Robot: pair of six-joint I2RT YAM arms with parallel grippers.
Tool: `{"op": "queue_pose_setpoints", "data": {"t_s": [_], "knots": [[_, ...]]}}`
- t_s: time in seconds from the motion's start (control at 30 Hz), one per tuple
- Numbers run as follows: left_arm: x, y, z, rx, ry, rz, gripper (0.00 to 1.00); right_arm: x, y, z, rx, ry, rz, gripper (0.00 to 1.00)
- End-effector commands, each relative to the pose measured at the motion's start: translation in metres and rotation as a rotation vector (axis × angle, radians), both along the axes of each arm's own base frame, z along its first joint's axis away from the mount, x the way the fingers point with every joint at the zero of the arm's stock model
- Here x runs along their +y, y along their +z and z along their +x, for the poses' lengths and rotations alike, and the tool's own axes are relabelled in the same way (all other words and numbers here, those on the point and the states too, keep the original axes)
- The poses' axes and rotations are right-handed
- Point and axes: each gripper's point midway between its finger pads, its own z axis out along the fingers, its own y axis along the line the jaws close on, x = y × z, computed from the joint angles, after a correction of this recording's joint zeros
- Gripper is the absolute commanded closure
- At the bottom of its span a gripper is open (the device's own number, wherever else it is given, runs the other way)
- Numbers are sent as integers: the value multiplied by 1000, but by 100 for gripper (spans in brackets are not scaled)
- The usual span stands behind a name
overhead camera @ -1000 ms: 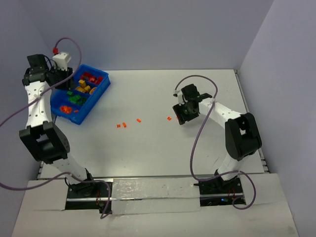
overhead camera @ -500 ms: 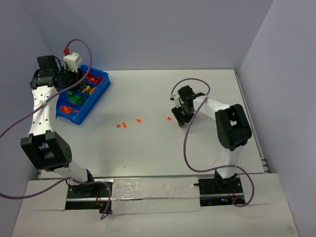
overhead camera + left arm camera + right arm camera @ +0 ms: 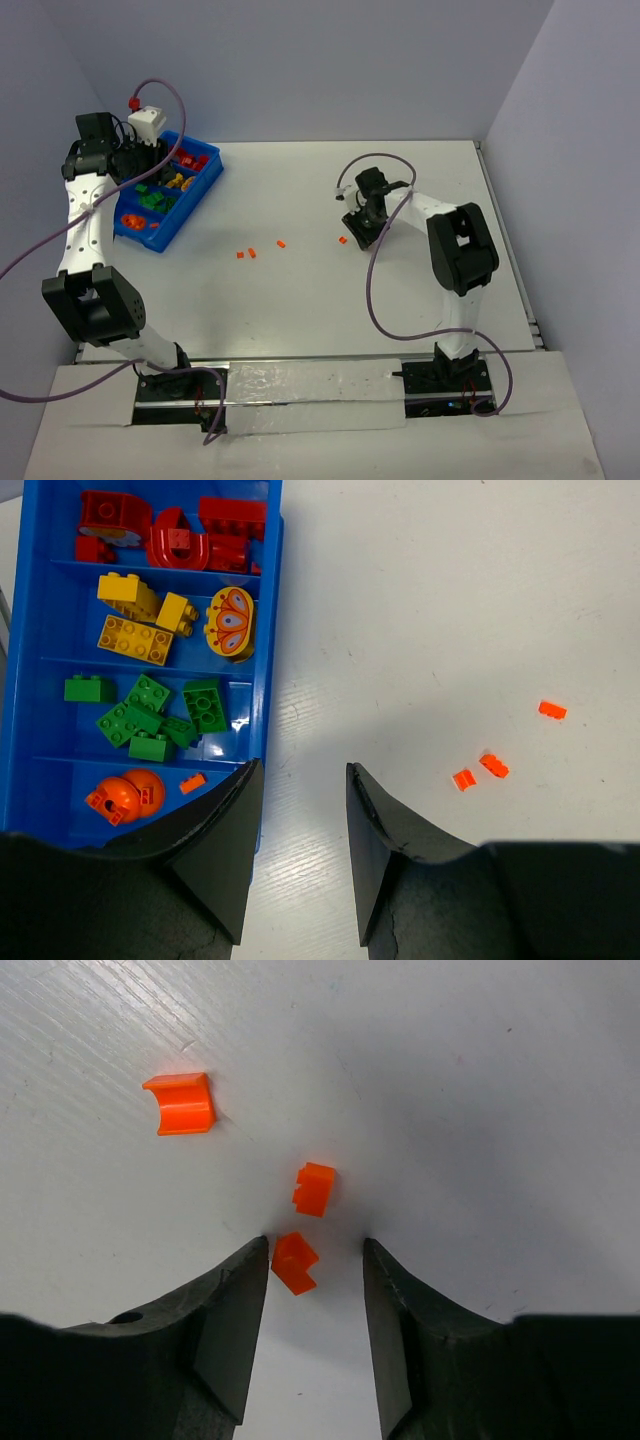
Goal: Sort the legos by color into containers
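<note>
Most legos (image 3: 205, 702) lay sorted in the bin (image 3: 271, 630); 6 orange bits (image 3: 251, 253) littered the bench (image 3: 300, 300). Left hand (image 3: 300, 780) hung parted, empty; right hand (image 3: 315, 1245), parted, straddled 1.

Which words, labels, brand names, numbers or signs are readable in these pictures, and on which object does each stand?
No text can be read anywhere.
The blue bin, the legos in it and the orange bits on the table carry no legible writing.
The yellow oval piece shows only a printed butterfly, no letters.
</note>
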Motion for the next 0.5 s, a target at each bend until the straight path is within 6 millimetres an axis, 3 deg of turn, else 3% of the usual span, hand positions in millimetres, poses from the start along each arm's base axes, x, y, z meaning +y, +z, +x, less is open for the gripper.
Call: {"op": "queue_pose_setpoints", "data": {"t_s": [0.0, 0.23, 0.47], "knots": [[-6, 17, 5, -42, -19, -15, 53, 2, -1, 8, 1, 59, 12, 52], [-5, 16, 5, -37, -16, -12, 52, 2, -2, 5, 26, 90, 13, 59], [-6, 15, 6, -35, -6, -33, 53, 3, 4, -6, 49, 98, 34, 73]]}}
